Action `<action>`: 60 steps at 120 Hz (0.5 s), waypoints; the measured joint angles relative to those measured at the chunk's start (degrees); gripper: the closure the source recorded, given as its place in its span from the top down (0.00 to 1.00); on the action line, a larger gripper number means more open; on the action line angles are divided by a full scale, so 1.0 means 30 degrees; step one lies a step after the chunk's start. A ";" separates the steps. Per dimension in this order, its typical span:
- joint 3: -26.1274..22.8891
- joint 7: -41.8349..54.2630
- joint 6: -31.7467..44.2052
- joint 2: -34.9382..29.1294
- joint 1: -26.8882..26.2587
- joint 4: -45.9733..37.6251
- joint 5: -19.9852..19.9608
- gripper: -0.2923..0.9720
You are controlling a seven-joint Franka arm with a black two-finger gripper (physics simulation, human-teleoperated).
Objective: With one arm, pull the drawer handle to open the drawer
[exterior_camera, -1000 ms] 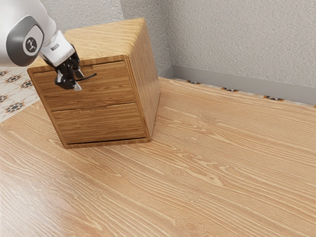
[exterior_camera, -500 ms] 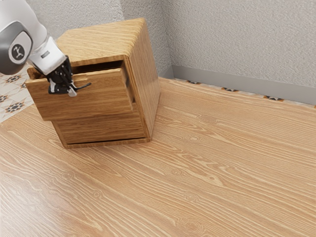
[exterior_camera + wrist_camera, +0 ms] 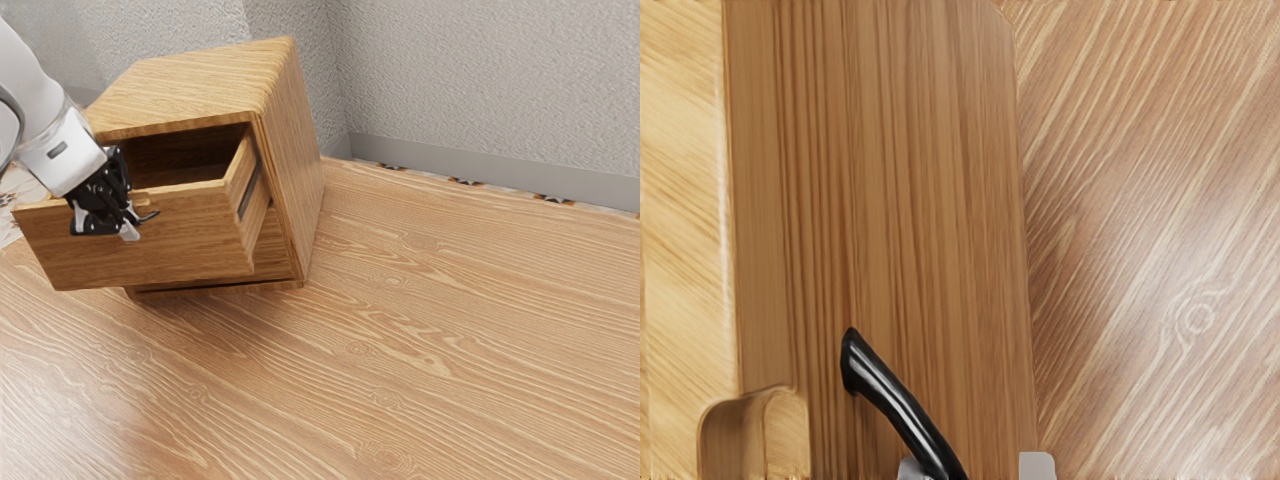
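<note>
A wooden cabinet (image 3: 285, 110) stands on the wood floor with two drawers. Its upper drawer (image 3: 150, 235) is pulled well out toward the exterior view's left, and its hollow inside is visible. My black gripper (image 3: 103, 218) is at the drawer front, its fingers apart around the black handle (image 3: 140, 216), whose tip sticks out toward the exterior view's right. In the wrist view the drawer front (image 3: 890, 200) runs under my hand and the black handle (image 3: 895, 405) curves down to the fingertips (image 3: 1037, 466).
The lower drawer (image 3: 275, 258) sits shut beneath the open one. A grey wall with a baseboard (image 3: 500, 170) runs behind. Wood floor (image 3: 420, 350) spreads wide to the exterior view's right and front. Patterned tile lies at the far left edge.
The upper drawer went from shut to far out. My gripper moved down and toward the exterior view's left, keeping the handle between its fingers.
</note>
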 joint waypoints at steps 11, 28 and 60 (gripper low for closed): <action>0.0056 -0.0057 -0.0439 -0.0674 -0.0168 -0.0443 -0.0019 0.17; 0.0189 -0.0142 -0.0985 -0.1797 -0.0281 -0.1267 -0.0049 0.15; 0.0215 -0.0306 -0.1809 -0.2850 -0.0242 -0.1975 -0.0026 0.15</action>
